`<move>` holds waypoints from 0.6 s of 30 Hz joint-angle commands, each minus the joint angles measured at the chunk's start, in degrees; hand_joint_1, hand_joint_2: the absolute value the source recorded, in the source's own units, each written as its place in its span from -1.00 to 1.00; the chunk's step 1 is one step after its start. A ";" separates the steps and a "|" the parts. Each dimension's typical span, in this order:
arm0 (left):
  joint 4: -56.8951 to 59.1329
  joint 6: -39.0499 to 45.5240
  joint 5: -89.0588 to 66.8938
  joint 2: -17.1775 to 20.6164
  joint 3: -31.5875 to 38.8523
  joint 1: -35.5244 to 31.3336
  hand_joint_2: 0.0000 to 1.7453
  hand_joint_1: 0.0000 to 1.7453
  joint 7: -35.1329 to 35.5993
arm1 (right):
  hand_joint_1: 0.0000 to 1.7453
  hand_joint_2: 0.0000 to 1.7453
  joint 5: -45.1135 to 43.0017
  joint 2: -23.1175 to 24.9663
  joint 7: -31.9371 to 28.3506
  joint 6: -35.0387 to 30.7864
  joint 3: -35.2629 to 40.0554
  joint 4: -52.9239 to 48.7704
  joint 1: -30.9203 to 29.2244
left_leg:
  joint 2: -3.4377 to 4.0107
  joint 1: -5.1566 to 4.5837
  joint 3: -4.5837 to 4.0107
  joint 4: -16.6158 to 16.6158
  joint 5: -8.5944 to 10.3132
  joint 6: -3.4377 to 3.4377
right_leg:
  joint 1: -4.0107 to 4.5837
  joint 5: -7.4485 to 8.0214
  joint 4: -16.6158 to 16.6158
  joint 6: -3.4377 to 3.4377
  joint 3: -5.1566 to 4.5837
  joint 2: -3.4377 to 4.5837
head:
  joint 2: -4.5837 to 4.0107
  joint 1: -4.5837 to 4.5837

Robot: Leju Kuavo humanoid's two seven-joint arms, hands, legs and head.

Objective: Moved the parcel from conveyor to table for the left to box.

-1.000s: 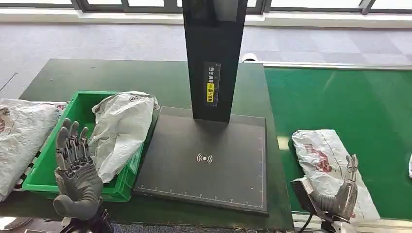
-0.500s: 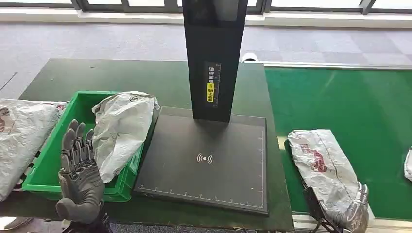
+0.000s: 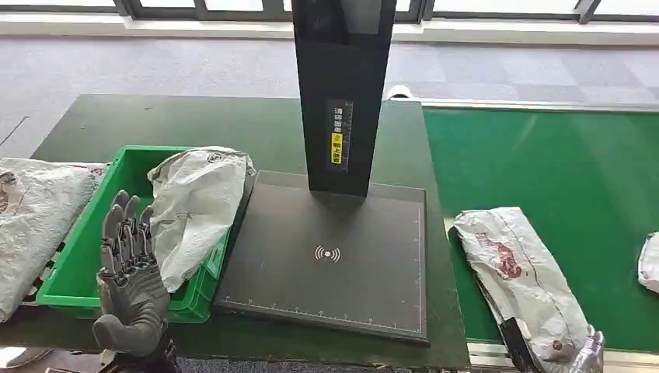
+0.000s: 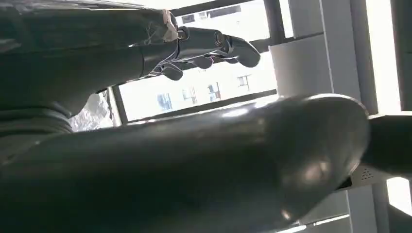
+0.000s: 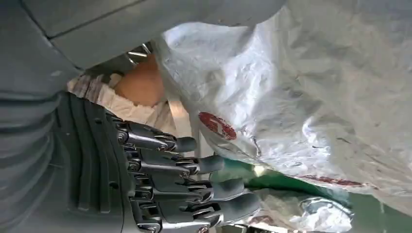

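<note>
Parcel (image 3: 521,276) lies on green conveyor (image 3: 559,163), right of scanner pad (image 3: 330,256). Right hand (image 5: 160,184) at parcel's near end, fingers straight, side by side. Left hand (image 3: 128,276) raised left of pad, fingers spread, holding nothing.

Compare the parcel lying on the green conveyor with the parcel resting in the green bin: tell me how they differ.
The parcel on the conveyor lies flat and stretched out on the belt; the parcel in the bin is propped up, draped over the green bin wall. The conveyor parcel shows a bold red print, while the bin parcel shows mostly small dark marks. The right hand is at the conveyor parcel's near end; nothing touches the bin parcel. Both are crinkled white plastic mailer bags.
</note>
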 commanded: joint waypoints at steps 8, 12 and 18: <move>1.49 1.12 -0.28 -0.12 2.08 -0.74 -1.00 -1.00 0.76 | -0.60 1.00 3.04 -3.88 -0.45 -1.57 -3.34 18.64 -6.52 | -0.05 0.08 0.44 -0.10 -0.04 0.14 | 0.07 0.04 -0.32 0.00 0.48 -0.02 | 0.00 0.00; 0.69 2.23 -0.62 -0.19 2.07 0.18 -1.00 -1.00 0.98 | 1.00 1.00 1.08 -3.50 -3.24 -2.76 -1.66 19.29 -8.61 | 0.04 0.08 0.55 -0.05 -0.06 0.16 | 0.06 0.03 -0.34 0.03 0.60 0.08 | 0.00 0.00; 1.29 3.42 -0.17 0.72 1.91 1.63 -1.00 -1.00 0.59 | 1.00 1.00 -1.65 -3.65 -4.78 -2.74 0.40 19.21 -9.16 | 0.16 0.06 0.58 -0.06 -0.07 0.24 | 0.04 0.15 -0.37 0.20 0.69 0.20 | 0.00 0.02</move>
